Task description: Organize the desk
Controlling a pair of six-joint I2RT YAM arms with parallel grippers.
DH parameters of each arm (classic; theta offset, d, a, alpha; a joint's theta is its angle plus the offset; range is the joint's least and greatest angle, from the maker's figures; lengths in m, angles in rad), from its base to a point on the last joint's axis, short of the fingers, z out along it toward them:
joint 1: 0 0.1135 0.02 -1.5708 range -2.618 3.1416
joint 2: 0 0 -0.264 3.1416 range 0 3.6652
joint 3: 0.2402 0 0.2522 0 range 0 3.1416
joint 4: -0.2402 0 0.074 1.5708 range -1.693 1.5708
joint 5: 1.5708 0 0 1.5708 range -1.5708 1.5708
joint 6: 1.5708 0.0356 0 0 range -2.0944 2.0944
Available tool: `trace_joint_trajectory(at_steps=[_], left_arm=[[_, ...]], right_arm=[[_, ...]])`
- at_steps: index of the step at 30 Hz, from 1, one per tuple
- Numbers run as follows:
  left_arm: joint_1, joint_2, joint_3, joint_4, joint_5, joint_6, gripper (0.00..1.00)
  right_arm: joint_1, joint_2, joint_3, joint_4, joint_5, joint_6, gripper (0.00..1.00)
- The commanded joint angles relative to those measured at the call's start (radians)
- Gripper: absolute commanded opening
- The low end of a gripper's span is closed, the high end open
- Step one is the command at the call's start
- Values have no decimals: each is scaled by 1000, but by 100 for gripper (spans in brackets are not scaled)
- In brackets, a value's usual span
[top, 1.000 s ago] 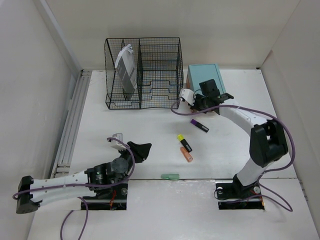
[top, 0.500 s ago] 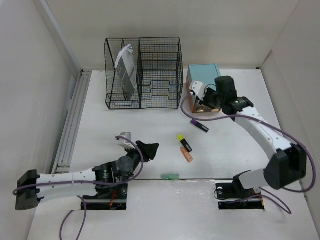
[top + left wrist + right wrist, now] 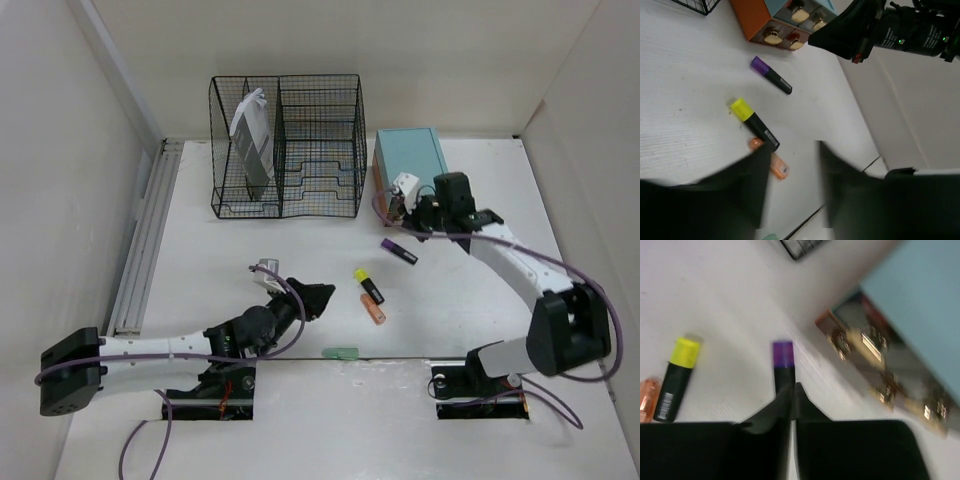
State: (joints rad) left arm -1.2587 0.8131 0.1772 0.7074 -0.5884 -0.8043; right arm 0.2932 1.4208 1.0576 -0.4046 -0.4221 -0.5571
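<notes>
- Top external view: the counter (image 3: 200, 250) is a wide white surface with white walls on three sides, and both arm bases are bolted at its near edge.
- A black wire rack (image 3: 300, 150) stands at the far edge, left of centre. A grey and white packet (image 3: 252, 140) stands upright in its left compartment.
- A small drawer box (image 3: 410, 155) with a teal top sits at the far edge, right of the rack and just beside it. The left wrist view shows its orange side (image 3: 752, 20) and round drawer knobs.
- Three markers lie near the middle of the counter, towards the right:
  - a purple marker (image 3: 399, 251) nearest the box
  - a yellow-capped black marker (image 3: 368, 284) closer to the near edge
  - an orange marker (image 3: 373, 309) just beside the yellow-capped one
- A pale green object (image 3: 340, 352) lies at the near edge, between the two bases.
- The left end effector (image 3: 318, 297) reaches low over the counter from the near left, pointing at the markers. In its wrist view (image 3: 792, 155) the fingers are blurred but stand well apart with nothing between them.
- The right end effector (image 3: 405, 215) hangs in front of the drawer box. In its wrist view (image 3: 792, 387) the fingers are pressed together and hold nothing.
- The closed tip of the right end effector lines up with the purple marker (image 3: 783, 360). It does not touch the marker.
</notes>
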Motion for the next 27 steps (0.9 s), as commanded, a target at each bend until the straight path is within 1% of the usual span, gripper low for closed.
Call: trace_joint_trajectory(at_steps=[1, 2, 3, 4, 5, 6, 7, 8, 9, 10, 12, 13, 14, 15, 16, 17, 18, 19, 20, 21, 22, 23, 24, 25, 26, 27], left_arm=[[5, -17, 34, 72, 48, 33, 15], [5, -17, 34, 61, 48, 33, 3], [5, -28, 34, 61, 38, 33, 0], [5, -28, 34, 47, 38, 42, 0], [15, -37, 34, 47, 38, 42, 0], [15, -37, 34, 47, 38, 42, 0], [15, -37, 34, 59, 38, 54, 5], [15, -28, 34, 84, 38, 54, 17], [27, -13, 34, 99, 56, 66, 41], [27, -2, 34, 119, 56, 76, 52], [70, 52, 45, 191, 96, 67, 70], [93, 79, 60, 217, 151, 54, 78], [119, 112, 73, 239, 185, 38, 78], [148, 188, 105, 297, 229, 7, 80], [206, 233, 123, 332, 319, -10, 80], [234, 282, 146, 363, 361, -28, 80], [257, 332, 206, 394, 399, -44, 80], [293, 442, 241, 446, 432, -79, 75], [312, 498, 280, 461, 491, -102, 66], [329, 553, 321, 478, 527, -120, 55], [361, 666, 406, 516, 595, -162, 31], [376, 720, 445, 529, 623, -194, 21], [386, 771, 484, 541, 651, -222, 15], [396, 820, 551, 559, 676, -245, 11], [406, 907, 582, 585, 699, -268, 3], [415, 943, 608, 586, 728, -315, 1]], right_arm=[[27, -246, -187, 284, 226, 129, 8], [44, -420, -255, 390, 314, 103, 35], [44, -468, -295, 506, 404, 92, 67], [44, -459, -277, 482, 448, 120, 85], [44, -429, -192, 424, 474, 190, 94], [44, -360, -151, 359, 432, 213, 87], [11, -324, -118, 255, 390, 238, 54], [-5, -291, -82, 201, 337, 279, 19], [-18, -223, -14, 146, 259, 279, 0], [-31, -198, 10, 85, 132, 279, 0], [-60, -189, -1, 120, 97, 313, 0], [-77, -225, -14, 148, 82, 322, 0], [-118, -241, -25, 192, 60, 322, 1], [-144, -241, -25, 193, 30, 336, 55], [-172, -250, -16, 193, -16, 336, 75], [-214, -250, -16, 193, -97, 336, 80], [-235, -241, -7, 193, -137, 348, 86], [-255, -241, -7, 193, -174, 362, 100], [-270, -232, -7, 193, -222, 362, 100], [-294, -232, -7, 182, -234, 362, 100], [-307, -232, -7, 182, -234, 373, 90], [-307, -232, -7, 182, -234, 373, 69], [-319, -244, -7, 193, -215, 390, 44], [-328, -244, -16, 193, -204, 401, 23], [-328, -258, -16, 193, -204, 401, 1], [-328, -270, -25, 193, -193, 414, 0]])
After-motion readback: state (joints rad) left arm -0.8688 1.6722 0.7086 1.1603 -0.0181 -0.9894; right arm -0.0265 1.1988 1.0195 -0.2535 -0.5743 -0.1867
